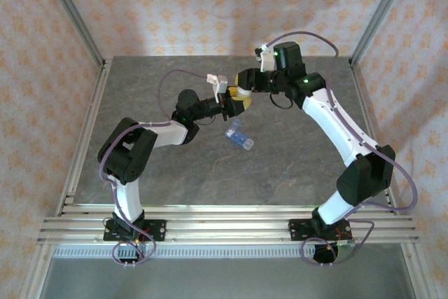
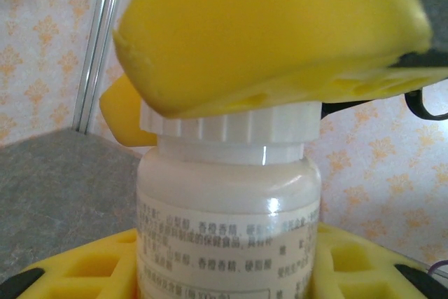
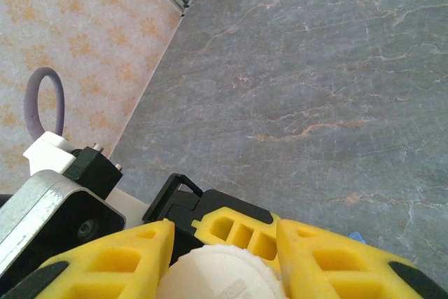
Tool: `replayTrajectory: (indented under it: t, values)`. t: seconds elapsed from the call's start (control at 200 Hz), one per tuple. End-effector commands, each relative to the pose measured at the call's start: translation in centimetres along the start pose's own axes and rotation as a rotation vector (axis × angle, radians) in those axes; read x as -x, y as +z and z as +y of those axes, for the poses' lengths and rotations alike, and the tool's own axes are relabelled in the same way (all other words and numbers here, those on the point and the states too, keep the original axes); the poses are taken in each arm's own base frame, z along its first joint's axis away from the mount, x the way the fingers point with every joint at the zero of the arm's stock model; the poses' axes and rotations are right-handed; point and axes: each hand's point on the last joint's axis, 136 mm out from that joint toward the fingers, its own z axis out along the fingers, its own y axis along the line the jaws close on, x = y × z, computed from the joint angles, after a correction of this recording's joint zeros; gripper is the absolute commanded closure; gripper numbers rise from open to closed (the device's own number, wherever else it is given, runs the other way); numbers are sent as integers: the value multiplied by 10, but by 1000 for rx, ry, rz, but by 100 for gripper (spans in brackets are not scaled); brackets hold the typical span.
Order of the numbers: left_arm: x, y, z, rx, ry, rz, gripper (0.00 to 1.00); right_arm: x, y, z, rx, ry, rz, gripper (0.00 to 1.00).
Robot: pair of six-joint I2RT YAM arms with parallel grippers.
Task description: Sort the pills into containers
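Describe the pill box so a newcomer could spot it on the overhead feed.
On the grey stone-patterned table, find where the left end effector and right end effector meet on a white-capped bottle. Just towards the arm bases from there lies the pill box. It is the small translucent light-blue strip flat on the tabletop, not held.

top looks down; close wrist views share bottle (image 2: 227,201).

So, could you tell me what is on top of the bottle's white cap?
The right gripper straddles the white cap, one yellow finger overlapping it; the inside of the bottle is hidden.
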Motion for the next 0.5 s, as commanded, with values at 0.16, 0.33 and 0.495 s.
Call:
replayTrajectory:
  t: [0.16, 0.33, 0.495]
  values:
    - [37, -2, -15, 73, 198, -122, 100, -21, 11, -28, -185, 123, -42, 73]
    - [32, -7, -15, 212, 340, -117, 100, -34, 22, -40, -285, 187, -82, 73]
    - [28, -9, -17, 302, 422, -113, 100, -44, 28, -56, -339, 284, -136, 74]
